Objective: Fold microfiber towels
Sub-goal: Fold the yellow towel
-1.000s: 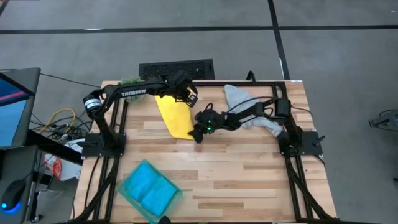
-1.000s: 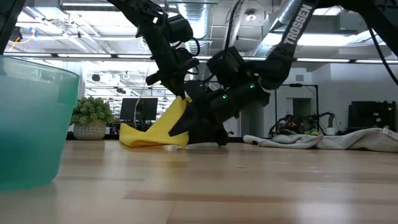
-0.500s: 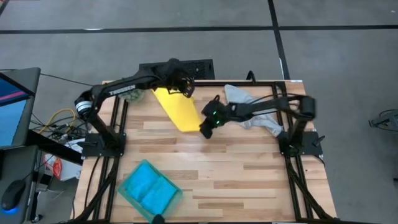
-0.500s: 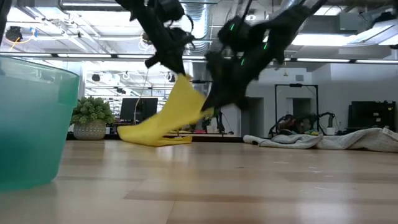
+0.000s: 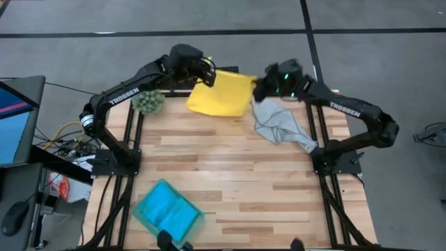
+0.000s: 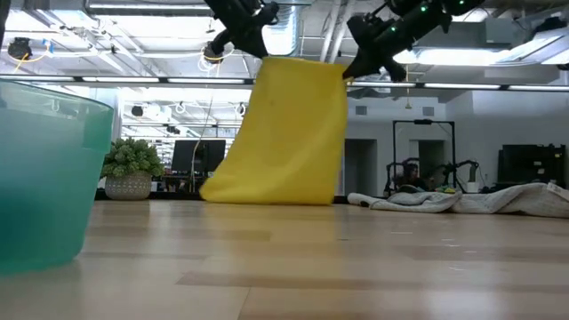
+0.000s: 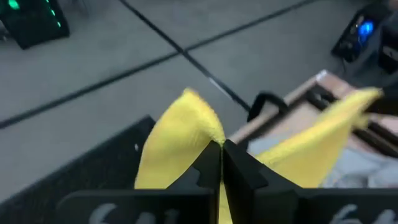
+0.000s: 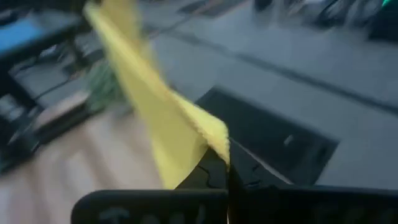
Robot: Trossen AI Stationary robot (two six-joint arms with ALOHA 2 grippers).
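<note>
Towel time from above: I see the yellow towel stretched at the worktop's 12 o'clock edge. My left pincer pinches one corner, my right pincer the other. A grey towel lies at 2 o'clock. Low down, the yellow towel hangs, its bottom on the wood. Both wrist views show fingers squeezed tight on yellow cloth.
</note>
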